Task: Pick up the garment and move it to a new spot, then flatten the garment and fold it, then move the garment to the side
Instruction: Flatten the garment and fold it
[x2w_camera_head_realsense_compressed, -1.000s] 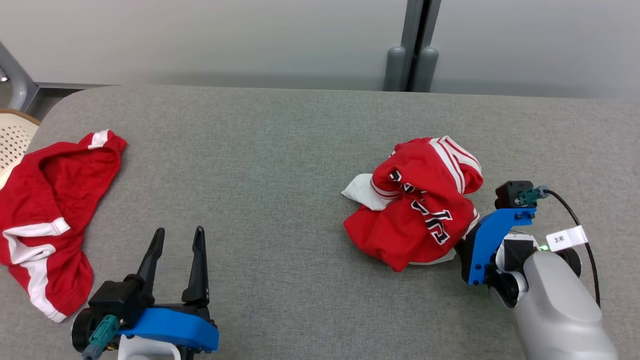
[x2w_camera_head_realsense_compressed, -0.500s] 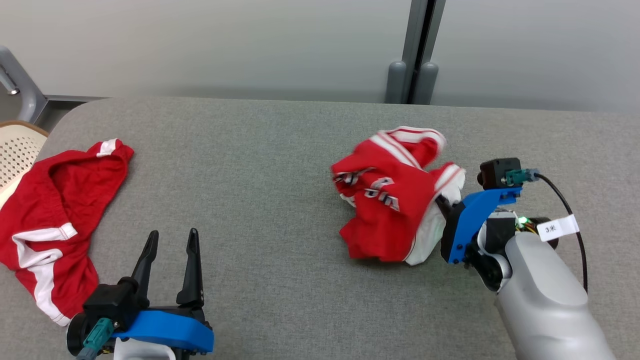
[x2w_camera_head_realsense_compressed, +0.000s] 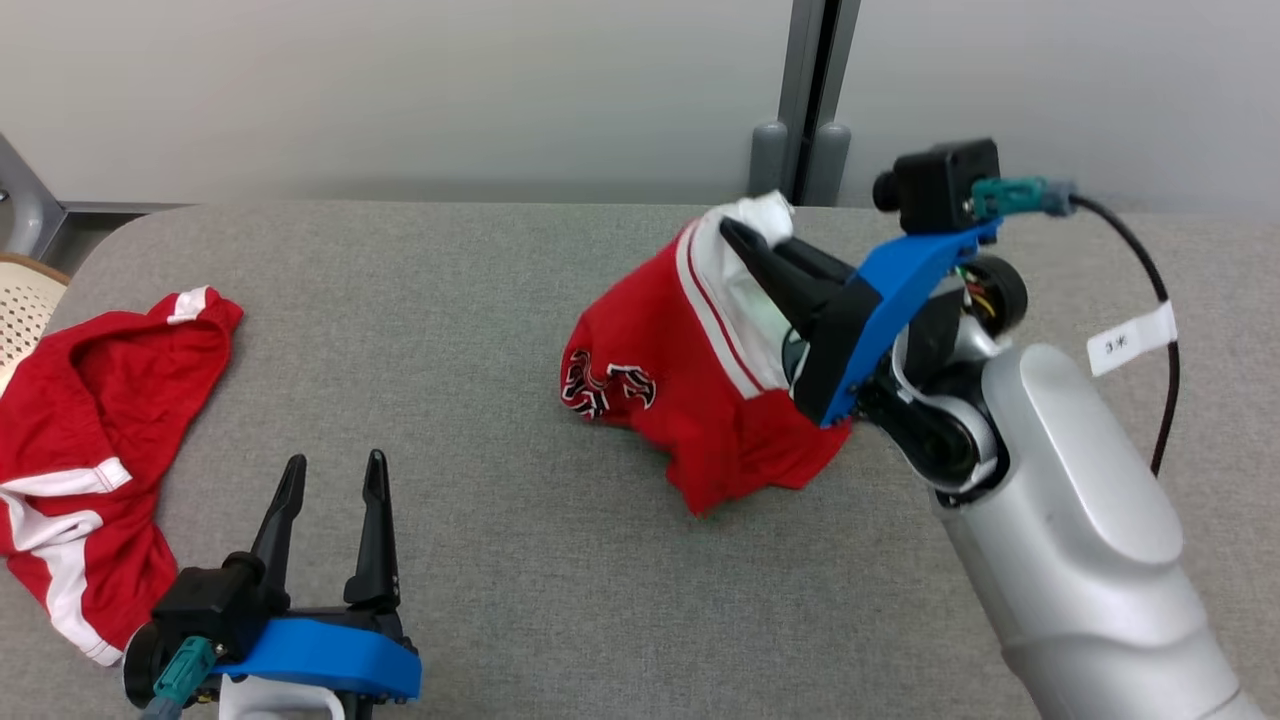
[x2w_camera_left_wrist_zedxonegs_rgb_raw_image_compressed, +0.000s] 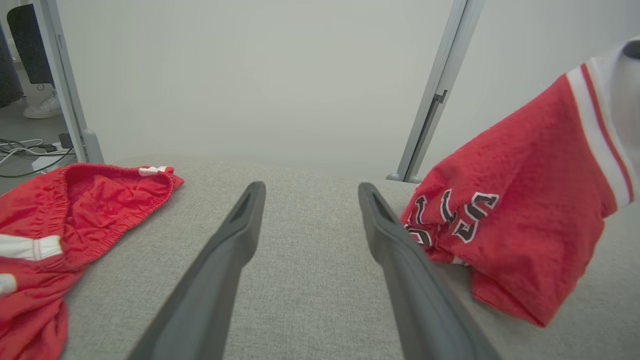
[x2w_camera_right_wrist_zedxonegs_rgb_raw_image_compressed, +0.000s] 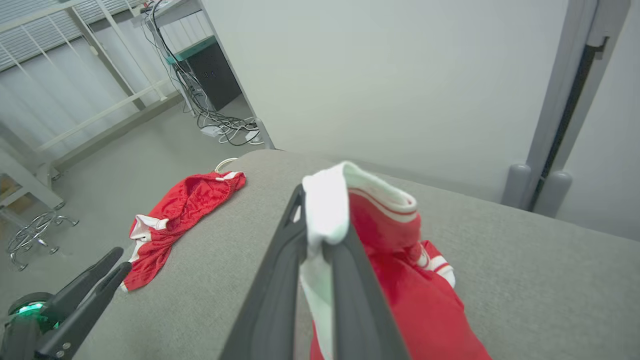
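The garment (x2w_camera_head_realsense_compressed: 690, 400) is red with white trim and dark lettering. It hangs in a bunch from my right gripper (x2w_camera_head_realsense_compressed: 745, 240), its lower folds resting on the grey table (x2w_camera_head_realsense_compressed: 500, 300). That gripper is shut on the garment's white edge (x2w_camera_right_wrist_zedxonegs_rgb_raw_image_compressed: 325, 210), raised above the table's far right half. The right wrist view shows the cloth (x2w_camera_right_wrist_zedxonegs_rgb_raw_image_compressed: 400, 280) pinched between the fingers (x2w_camera_right_wrist_zedxonegs_rgb_raw_image_compressed: 280, 280). My left gripper (x2w_camera_head_realsense_compressed: 335, 462) stands open and empty near the front left edge. In its own view the fingertips (x2w_camera_left_wrist_zedxonegs_rgb_raw_image_compressed: 257, 186) are spread, and the garment (x2w_camera_left_wrist_zedxonegs_rgb_raw_image_compressed: 520, 200) hangs to the right.
A second red garment (x2w_camera_head_realsense_compressed: 90, 420) with white stripes lies crumpled at the table's left end, also seen as a red heap (x2w_camera_left_wrist_zedxonegs_rgb_raw_image_compressed: 75, 215) left of my left fingers. A perforated cream chair (x2w_camera_head_realsense_compressed: 20, 300) stands beyond that end. A grey wall post (x2w_camera_head_realsense_compressed: 800, 100) rises behind the table.
My right gripper shut on the garment's right edge, then lifted it up and toward the far left. The bunch has opened out and now hangs. The head camera shifted slightly.
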